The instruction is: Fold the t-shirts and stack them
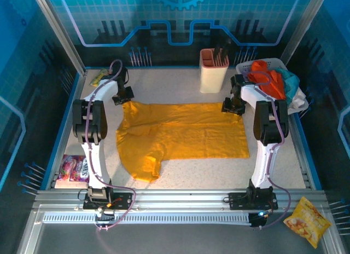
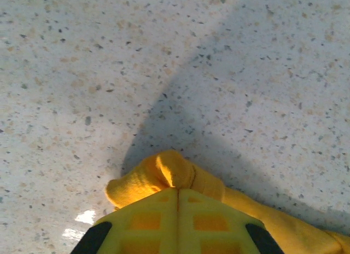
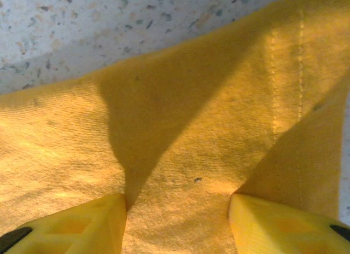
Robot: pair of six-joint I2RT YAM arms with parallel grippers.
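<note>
The mustard-yellow t-shirt (image 1: 186, 131) is lying spread out across the middle of the speckled worktop (image 1: 213, 172). The left hand (image 2: 178, 191) is pinching its far left corner, fingers pressed together with a bunch of cloth poking out. The right hand (image 3: 178, 210) is sitting at the far right corner, fingers spread wide, cloth lying between them. More t-shirts (image 1: 269, 81) are piling in the basket (image 1: 244, 67).

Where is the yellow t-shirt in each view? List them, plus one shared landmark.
Top external: yellow t-shirt spread mid-table, between the arms.
Left wrist: bunched corner, bottom centre, pinched by the left gripper.
Right wrist: cloth across most of the frame.
Shared landmark: speckled tabletop.
</note>
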